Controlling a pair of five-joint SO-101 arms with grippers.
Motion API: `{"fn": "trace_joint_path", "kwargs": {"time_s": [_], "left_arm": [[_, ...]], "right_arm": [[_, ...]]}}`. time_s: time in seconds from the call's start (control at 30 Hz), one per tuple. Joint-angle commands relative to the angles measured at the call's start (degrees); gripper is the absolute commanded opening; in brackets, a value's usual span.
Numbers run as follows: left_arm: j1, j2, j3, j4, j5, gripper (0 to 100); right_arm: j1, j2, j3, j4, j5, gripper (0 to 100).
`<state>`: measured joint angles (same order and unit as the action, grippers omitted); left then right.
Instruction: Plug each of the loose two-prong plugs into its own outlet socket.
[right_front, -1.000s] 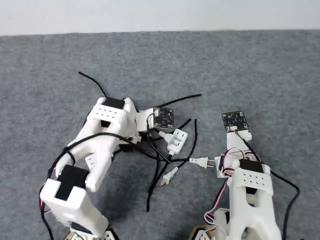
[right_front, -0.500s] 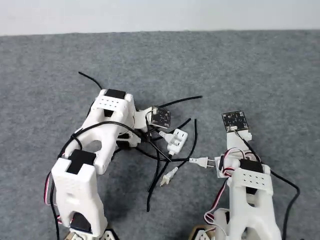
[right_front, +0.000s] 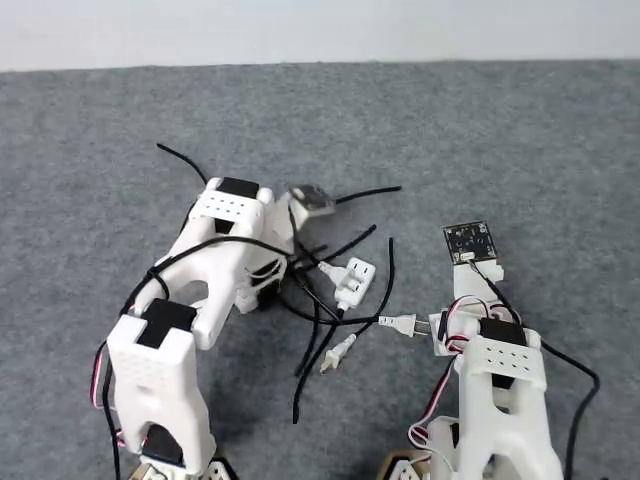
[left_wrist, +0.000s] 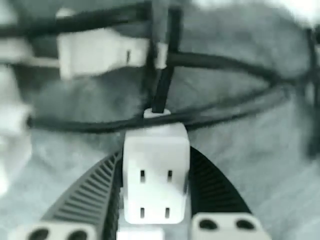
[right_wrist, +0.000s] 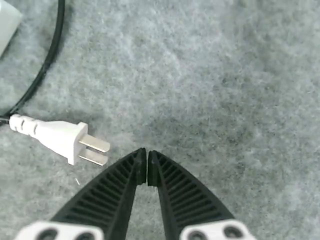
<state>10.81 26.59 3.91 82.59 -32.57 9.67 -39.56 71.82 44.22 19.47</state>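
Plugs lie loose on the grey counter (right_front: 500, 130): one plug (right_front: 400, 323) sits just beside the right arm's jaws, which are pressed together on nothing, its prongs turned toward them, and the other plug (right_front: 340, 352) rests nearer the counter's middle among black cords (right_wrist: 60, 15). The left arm's jaws are clamped on a white socket block (left_wrist: 156, 175), slots facing its camera, probably to steady it for plugging.

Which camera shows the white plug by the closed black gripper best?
The right wrist view: the white plug lies close, both flat prongs distinct, beside the right gripper. The high view shows the white plug small, prongs barely separable. In the left wrist view I cannot tell it among the cords.
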Motion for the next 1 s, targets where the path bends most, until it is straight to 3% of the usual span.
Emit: {"fn": "trace_joint_path", "kwargs": {"time_s": [0.0,0.17,0.37,0.47,0.7,0.87,0.97], "left_arm": [[0.1,-9.5,-2.7,0.8,24.5,1],[0.6,-22.7,3.7,0.4,35.8,1],[1.1,-37.4,18.2,0.1,39.6,1],[4.3,-41.9,30.8,-5.4,40.1,1],[10.3,-45.4,55.1,-29.5,43.0,1],[11.1,-45.8,57.7,-30.2,61.6,1],[11.0,-45.8,57.0,-30.2,62.0,2]], "right_arm": [[-0.6,0.1,-0.5,-1.0,0.7,1.2],[-0.5,0.0,-0.5,-1.0,0.7,1.2],[-0.5,0.0,-0.5,-1.0,0.8,1.2],[-0.5,0.0,-0.5,-1.1,0.8,1.2],[-0.5,0.0,-0.5,-1.1,0.8,1.2],[-0.5,0.0,-0.5,-1.1,0.7,1.2],[-0.5,0.0,-0.5,-1.1,0.6,1.2]]}}
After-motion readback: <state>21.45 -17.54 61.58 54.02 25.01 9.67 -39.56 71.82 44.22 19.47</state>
